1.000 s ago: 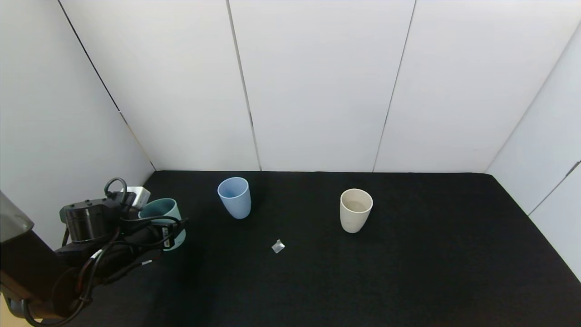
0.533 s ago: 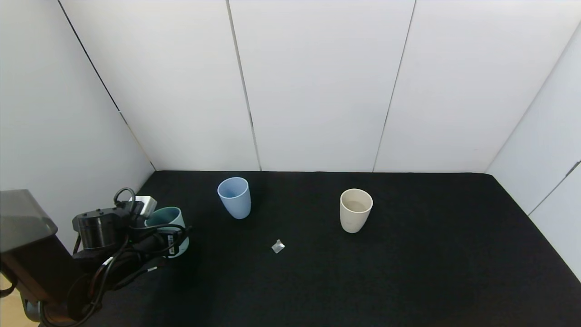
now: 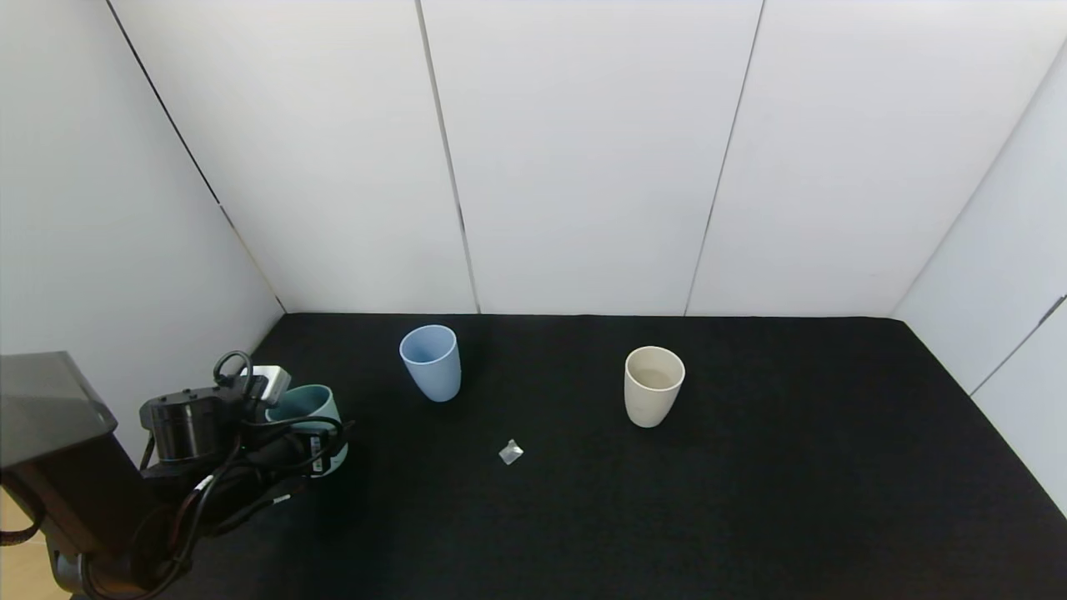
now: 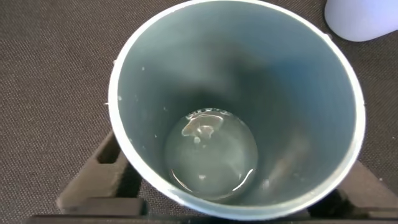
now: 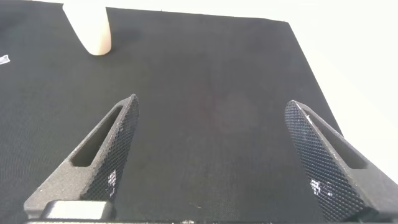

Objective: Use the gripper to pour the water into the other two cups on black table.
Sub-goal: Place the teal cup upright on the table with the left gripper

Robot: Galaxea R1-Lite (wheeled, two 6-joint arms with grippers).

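My left gripper point(image 3: 300, 440) is opening around a teal-green cup point(image 3: 304, 408) at the left edge of the black table point(image 3: 750, 500). One of its fingers point(image 4: 93, 183) shows beside the cup. The left wrist view looks straight down into this cup point(image 4: 155, 74), which stands upright with a little clear water point(image 4: 211, 158) at its bottom. The light blue cup point(image 3: 431, 362) stands upright to the right of it, farther back, and also shows in the left wrist view point(image 4: 364, 18). The cream-beige cup point(image 3: 653, 386) stands upright right of centre. My right gripper point(image 5: 211, 102) is open and empty above the table.
A small clear crumpled scrap point(image 3: 510, 452) lies on the table in front of the two cups. White wall panels point(image 3: 583, 167) border the table at the back and both sides. The cream-beige cup point(image 5: 90, 28) shows far off in the right wrist view.
My left arm has moved slightly right and down with the teal-green cup in it. The blue cup, the cream-beige cup and the scrap have not moved.
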